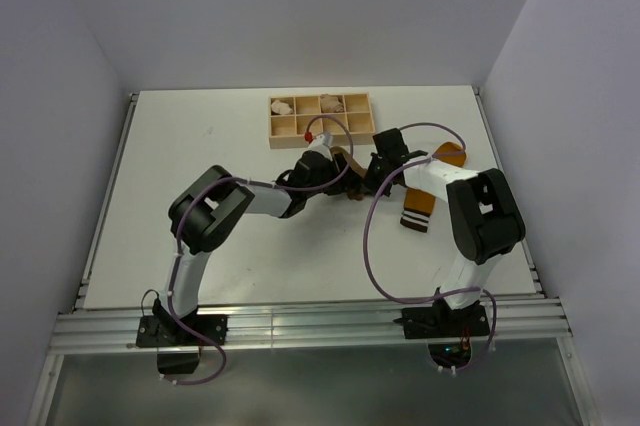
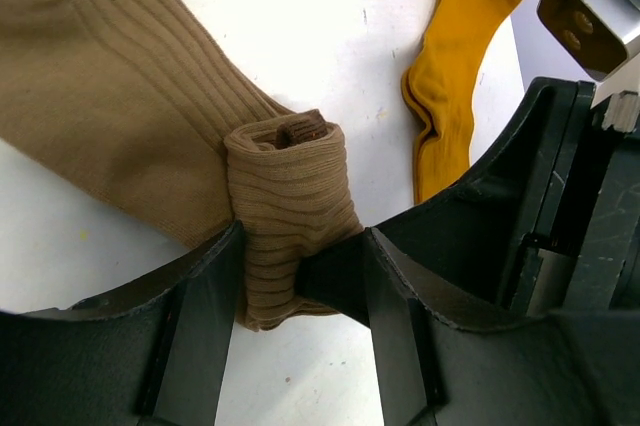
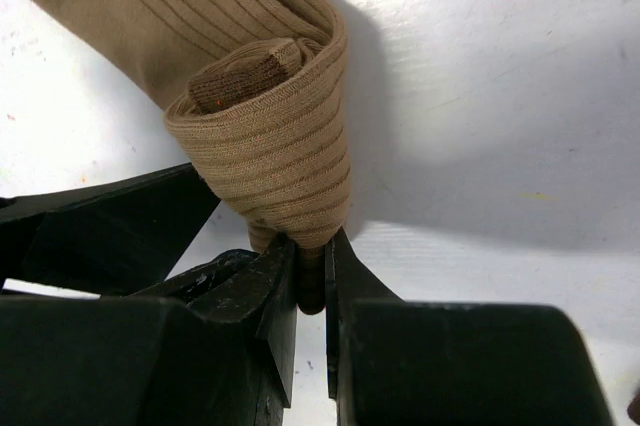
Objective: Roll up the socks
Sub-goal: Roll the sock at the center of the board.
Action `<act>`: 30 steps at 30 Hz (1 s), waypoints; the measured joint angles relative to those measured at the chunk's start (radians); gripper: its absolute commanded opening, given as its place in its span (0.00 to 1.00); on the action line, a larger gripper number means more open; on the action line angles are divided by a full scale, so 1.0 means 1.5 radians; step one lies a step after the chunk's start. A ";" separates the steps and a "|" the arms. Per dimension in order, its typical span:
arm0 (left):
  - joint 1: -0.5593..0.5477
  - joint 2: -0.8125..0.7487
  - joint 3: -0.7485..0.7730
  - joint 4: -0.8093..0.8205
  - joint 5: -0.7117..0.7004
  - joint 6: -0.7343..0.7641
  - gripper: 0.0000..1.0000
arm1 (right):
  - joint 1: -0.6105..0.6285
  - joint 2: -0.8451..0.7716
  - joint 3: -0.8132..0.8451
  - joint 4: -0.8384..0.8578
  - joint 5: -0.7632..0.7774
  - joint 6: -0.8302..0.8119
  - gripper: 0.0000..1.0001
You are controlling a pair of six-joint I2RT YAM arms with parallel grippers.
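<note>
Sitting rolled up partway, the tan sock (image 2: pixel 290 206) has its dark brown toe tucked in as the core of a short, fat roll. The unrolled ribbed leg spreads flat away from the roll, up and to the left in the left wrist view. The roll's long axis runs roughly along the reach of the left fingers (image 2: pixel 200 326), which are part open and do not grip it. The right fingers (image 3: pixel 285 281) are almost pressed together, pinching a fold of fabric at the roll's near end. Both arms meet on the roll near the middle of the surface (image 2: pixel 330 26). The next turn probably has to carry the roll toward that flat leg. The mustard sock (image 2: pixel 450 76) lies apart, nearer the right arm.
</note>
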 measured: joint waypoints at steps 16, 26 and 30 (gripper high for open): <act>0.003 0.006 -0.007 0.010 -0.009 0.000 0.58 | 0.006 0.006 0.000 0.015 0.016 -0.004 0.02; 0.004 -0.026 -0.014 0.005 -0.027 0.003 0.58 | 0.012 0.009 0.000 0.021 -0.002 -0.010 0.02; 0.006 -0.024 0.018 -0.038 -0.028 0.005 0.59 | 0.012 0.009 0.001 0.021 0.002 -0.010 0.02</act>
